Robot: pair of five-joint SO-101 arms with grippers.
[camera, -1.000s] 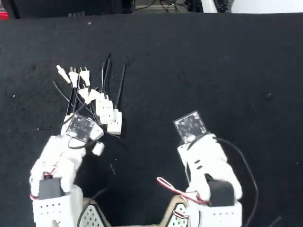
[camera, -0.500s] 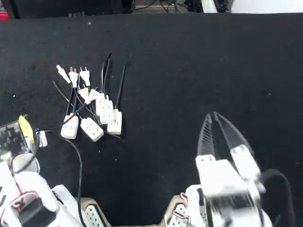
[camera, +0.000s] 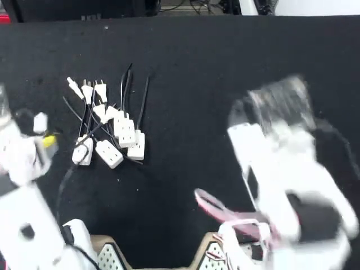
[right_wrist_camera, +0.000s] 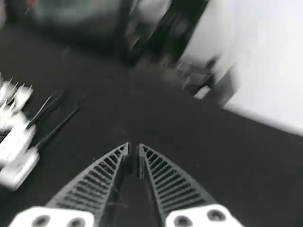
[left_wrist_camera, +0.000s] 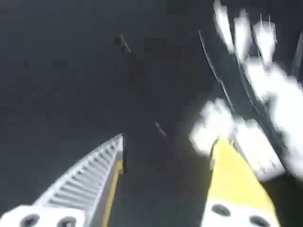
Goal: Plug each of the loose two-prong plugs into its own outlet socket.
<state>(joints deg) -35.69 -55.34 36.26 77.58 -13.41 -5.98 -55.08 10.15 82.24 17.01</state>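
Observation:
Three white two-prong plugs [camera: 87,89] lie in a row at the far left of the black table, with more plugs just below them. Their black cords run down to several white outlet sockets [camera: 125,135] bunched together. My left arm [camera: 22,157] stands just left of this bunch. My left gripper [left_wrist_camera: 170,141] is open and hangs over bare cloth, and its yellow finger [left_wrist_camera: 232,175] is beside the nearest socket [left_wrist_camera: 213,127]. My right arm [camera: 281,152] is raised at the right side. The right gripper [right_wrist_camera: 134,147] is shut on nothing, far from the sockets [right_wrist_camera: 14,151].
The black cloth [camera: 225,73] covers the whole table. Dark equipment and cables stand beyond its far edge [camera: 185,7]. A red and white wire loop [camera: 216,211] hangs by the right arm's base.
Both arms have lifted from their folded rest. The left one swung out to the left of the socket bunch. The right one rose almost straight up.

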